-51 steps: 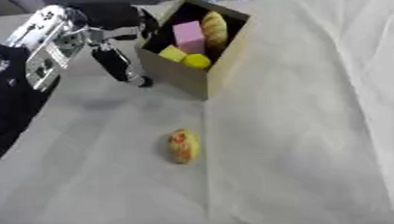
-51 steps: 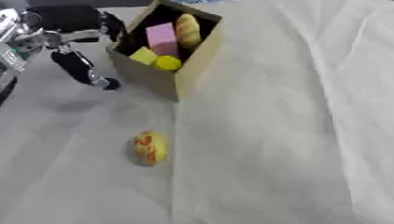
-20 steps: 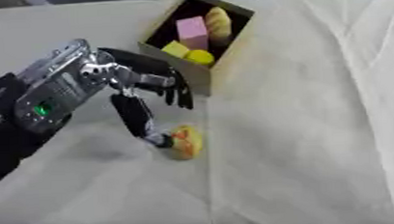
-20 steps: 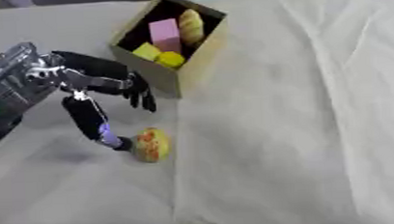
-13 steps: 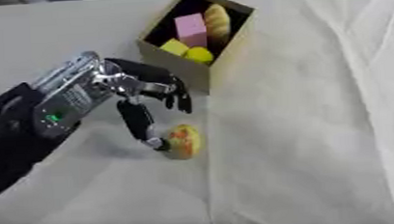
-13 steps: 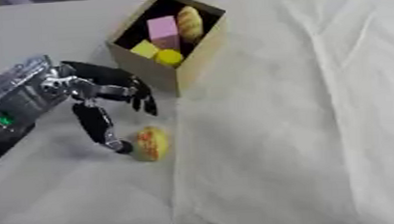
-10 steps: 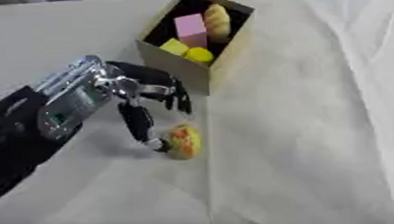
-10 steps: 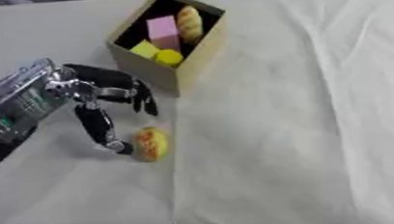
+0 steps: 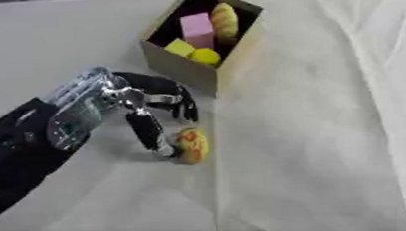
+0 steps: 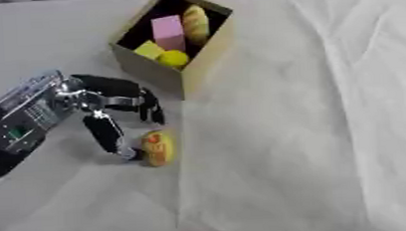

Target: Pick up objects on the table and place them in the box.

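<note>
A small yellow-orange object with red marks [image 9: 191, 145] lies on the white cloth, below the cardboard box [image 9: 183, 69]. My left hand [image 9: 145, 110] reaches in from the left: its thumb tip touches the object's left side, and its fingers arch above the object without closing on it. The box holds a pink block [image 9: 197, 30], a long yellow piece [image 9: 225, 20], a yellow block [image 9: 179, 47] and a yellow ball [image 9: 206, 56]. My right hand shows in no view.
White cloth [image 9: 329, 131] covers the table, with creases running down the right side. The box stands at the top centre, close to my left hand's fingers.
My left hand has come down from beside the box to the yellow-orange object, and its thumb now touches the object. The object has stayed in place.
</note>
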`<state>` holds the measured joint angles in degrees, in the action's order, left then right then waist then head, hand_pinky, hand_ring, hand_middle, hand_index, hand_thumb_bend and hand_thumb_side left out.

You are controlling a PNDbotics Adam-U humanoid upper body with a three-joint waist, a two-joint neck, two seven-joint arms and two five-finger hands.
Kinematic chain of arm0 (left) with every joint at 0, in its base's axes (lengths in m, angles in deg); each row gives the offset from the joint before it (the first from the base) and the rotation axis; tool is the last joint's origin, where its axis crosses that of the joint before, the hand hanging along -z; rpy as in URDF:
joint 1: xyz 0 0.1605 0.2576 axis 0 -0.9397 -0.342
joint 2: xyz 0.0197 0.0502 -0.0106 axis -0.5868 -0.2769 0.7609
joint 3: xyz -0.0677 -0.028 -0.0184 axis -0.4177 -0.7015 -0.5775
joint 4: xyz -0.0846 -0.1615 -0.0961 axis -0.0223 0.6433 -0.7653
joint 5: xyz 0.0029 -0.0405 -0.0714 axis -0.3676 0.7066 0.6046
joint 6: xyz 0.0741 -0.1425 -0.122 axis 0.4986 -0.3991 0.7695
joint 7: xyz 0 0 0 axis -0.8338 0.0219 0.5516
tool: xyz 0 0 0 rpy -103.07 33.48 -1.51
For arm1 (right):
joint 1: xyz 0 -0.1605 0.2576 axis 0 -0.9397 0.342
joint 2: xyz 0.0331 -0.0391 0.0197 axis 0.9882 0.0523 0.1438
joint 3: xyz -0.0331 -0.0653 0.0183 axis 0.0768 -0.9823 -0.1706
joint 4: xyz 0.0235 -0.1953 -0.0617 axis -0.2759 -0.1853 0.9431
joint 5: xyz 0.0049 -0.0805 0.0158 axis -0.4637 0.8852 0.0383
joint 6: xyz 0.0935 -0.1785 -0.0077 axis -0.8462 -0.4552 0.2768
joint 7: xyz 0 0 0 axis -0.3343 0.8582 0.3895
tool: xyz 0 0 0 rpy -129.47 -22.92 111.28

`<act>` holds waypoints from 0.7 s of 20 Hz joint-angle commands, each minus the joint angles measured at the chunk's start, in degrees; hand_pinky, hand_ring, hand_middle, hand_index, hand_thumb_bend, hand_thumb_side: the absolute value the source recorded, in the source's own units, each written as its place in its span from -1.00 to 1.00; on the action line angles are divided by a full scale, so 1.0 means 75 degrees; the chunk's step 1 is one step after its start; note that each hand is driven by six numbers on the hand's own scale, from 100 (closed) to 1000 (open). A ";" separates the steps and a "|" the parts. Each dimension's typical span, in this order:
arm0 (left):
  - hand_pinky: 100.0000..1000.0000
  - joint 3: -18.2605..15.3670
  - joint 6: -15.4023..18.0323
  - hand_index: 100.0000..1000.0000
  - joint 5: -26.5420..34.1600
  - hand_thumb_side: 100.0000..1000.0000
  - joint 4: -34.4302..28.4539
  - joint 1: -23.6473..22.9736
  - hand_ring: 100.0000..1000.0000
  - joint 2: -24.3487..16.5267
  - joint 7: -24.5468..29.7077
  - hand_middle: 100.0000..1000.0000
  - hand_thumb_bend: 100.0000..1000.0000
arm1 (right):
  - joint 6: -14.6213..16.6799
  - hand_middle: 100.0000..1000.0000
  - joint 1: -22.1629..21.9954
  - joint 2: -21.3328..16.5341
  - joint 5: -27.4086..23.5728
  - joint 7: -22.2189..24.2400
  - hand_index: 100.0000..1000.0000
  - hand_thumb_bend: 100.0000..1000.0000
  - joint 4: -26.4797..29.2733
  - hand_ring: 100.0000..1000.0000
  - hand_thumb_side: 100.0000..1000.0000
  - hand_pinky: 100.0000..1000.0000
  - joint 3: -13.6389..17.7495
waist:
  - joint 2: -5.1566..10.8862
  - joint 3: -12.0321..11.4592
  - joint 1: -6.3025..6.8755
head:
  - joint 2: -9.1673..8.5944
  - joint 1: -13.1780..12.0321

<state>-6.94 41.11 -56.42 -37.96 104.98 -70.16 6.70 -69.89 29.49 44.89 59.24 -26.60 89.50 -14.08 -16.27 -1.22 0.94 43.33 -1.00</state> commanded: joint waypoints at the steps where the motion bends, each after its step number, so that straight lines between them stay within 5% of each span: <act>1: 0.44 -0.0038 -0.0033 0.55 0.0133 -0.52 -0.0196 0.0088 0.33 -0.0079 -0.0076 0.32 -0.28 | -0.0004 0.24 0.0111 -0.0078 -0.0014 -0.0052 0.42 -1.00 0.0111 0.46 -0.06 0.78 0.0108 | 0.0135 0.0006 -0.0006 | -0.0057 -0.0022; 14: 0.38 0.0035 -0.0145 0.49 0.0211 -0.64 -0.0291 0.0001 0.24 0.0020 -0.0187 0.22 -0.56 | -0.0015 0.24 0.0133 -0.0045 -0.0017 -0.0108 0.42 -1.00 0.0111 0.46 -0.06 0.78 0.0134 | 0.0130 0.0040 -0.0024 | -0.0066 -0.0024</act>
<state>-6.37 40.09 -54.79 -39.56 104.40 -69.65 5.66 -70.00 29.51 45.32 59.23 -27.11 89.50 -13.82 -16.31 -1.01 0.92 43.30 -1.01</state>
